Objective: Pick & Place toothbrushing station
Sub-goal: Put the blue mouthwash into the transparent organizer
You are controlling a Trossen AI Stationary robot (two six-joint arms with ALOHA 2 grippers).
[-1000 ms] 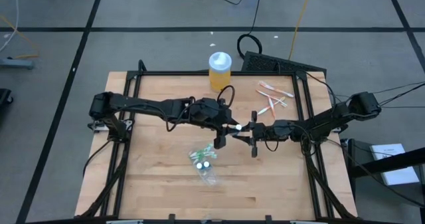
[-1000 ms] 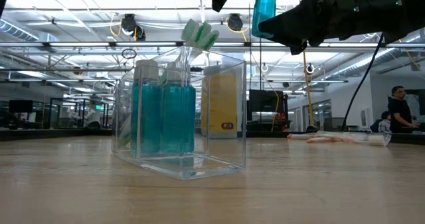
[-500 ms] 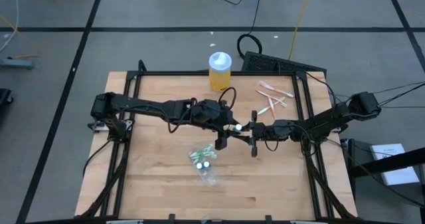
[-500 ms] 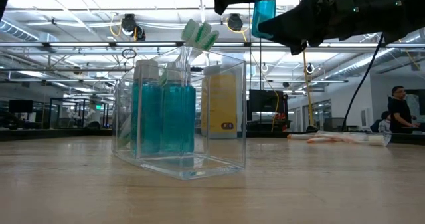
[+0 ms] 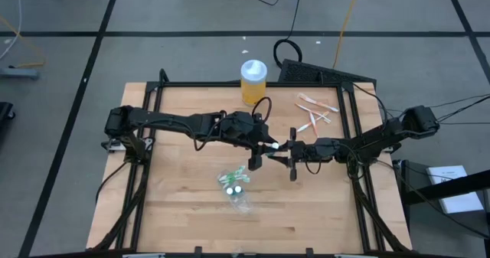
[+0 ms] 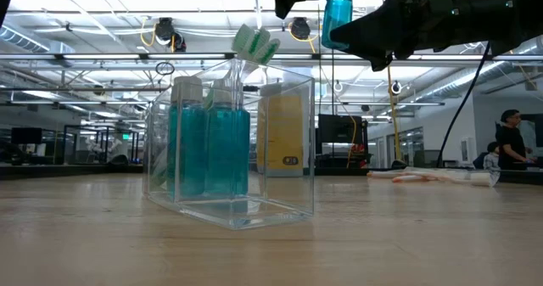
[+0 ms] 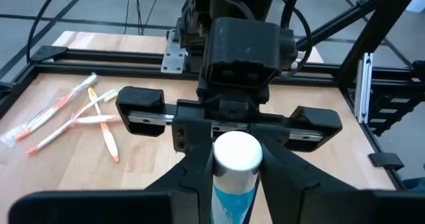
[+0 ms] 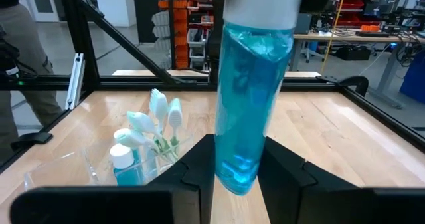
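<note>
The see-through toothbrushing station (image 5: 237, 187) stands on its base on the wooden table, near the middle; it also shows in the low view (image 6: 231, 150). It holds two blue bottles and several toothbrushes (image 8: 156, 121). My left gripper (image 5: 264, 147) and my right gripper (image 5: 285, 151) meet above the table, to the right of the station. Both are shut on a third blue bottle with a white cap (image 6: 337, 14), held high. My left gripper pinches the bottle's upper body just under the white cap (image 7: 234, 184) between its two fingers. The fingers come level from the table's left. The bottle stands upright, cap up, clear of the table. My right gripper has its two fingers on either side of the bottle's bottom end (image 8: 238, 167). The fingers come level from the table's right and lie across the bottle. The bottle is upright and clear of the table.
A yellow jar with a white lid (image 5: 253, 82) stands at the table's far edge. Several wrapped toothbrushes (image 5: 315, 112) lie at the far right. A black frame runs around the table. People stand in the room beyond (image 6: 509, 142).
</note>
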